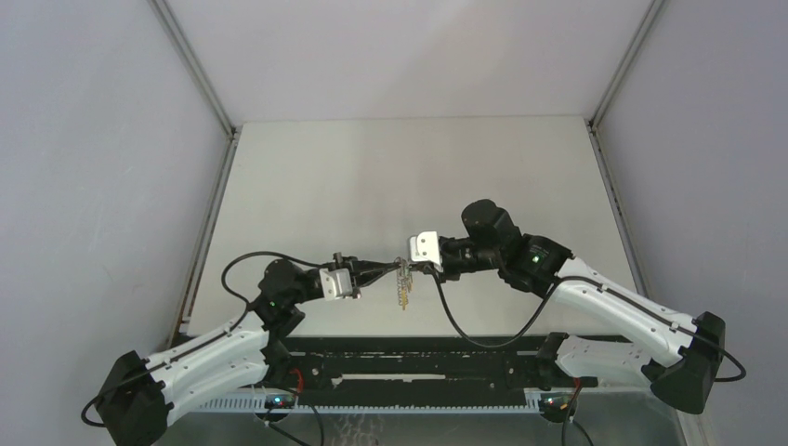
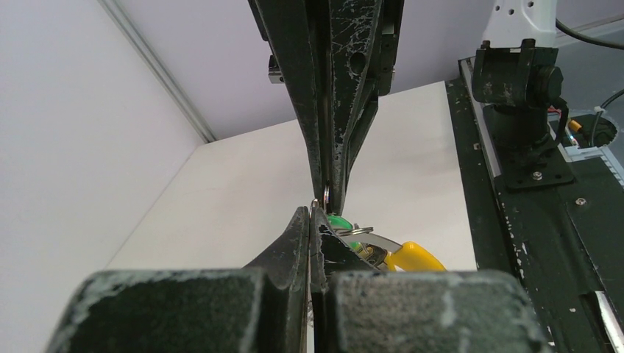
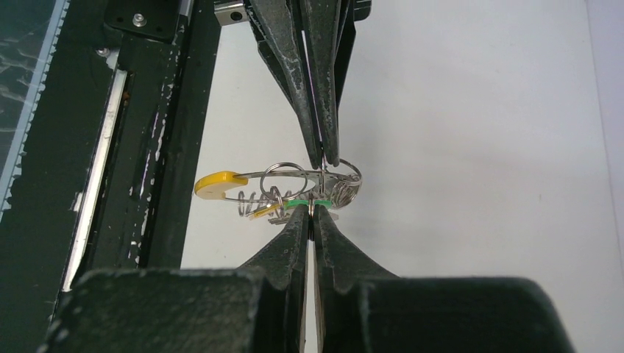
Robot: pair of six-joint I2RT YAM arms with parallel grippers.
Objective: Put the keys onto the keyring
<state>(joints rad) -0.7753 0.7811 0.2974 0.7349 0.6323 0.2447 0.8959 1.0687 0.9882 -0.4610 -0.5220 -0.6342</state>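
Currently both grippers meet mid-air over the table (image 1: 390, 167), w/ the key bundle hanging between them, well clear of the surface. Left gripper (image 1: 383, 270) is pinched together on the keyring (image 2: 377, 239) wire, as far as I can tell. Right gripper (image 1: 415, 268) is clamped on what looks like a thin silver piece, seen edge-on. Yellow key (image 3: 217, 184) dangles to one side, prob. already on a ring.

Step in hand, I'd judge: threading a key onto the ring. To do it well: firm left grip, feed the key's hole along the wire w/ small wrist twists, no pulling apart.

In the way: fingertips nearly touching, so little room. Small extra rings + a coil-like bit are tangled round the spot. Black base rail (image 1: 418, 367) sits below, no problem.
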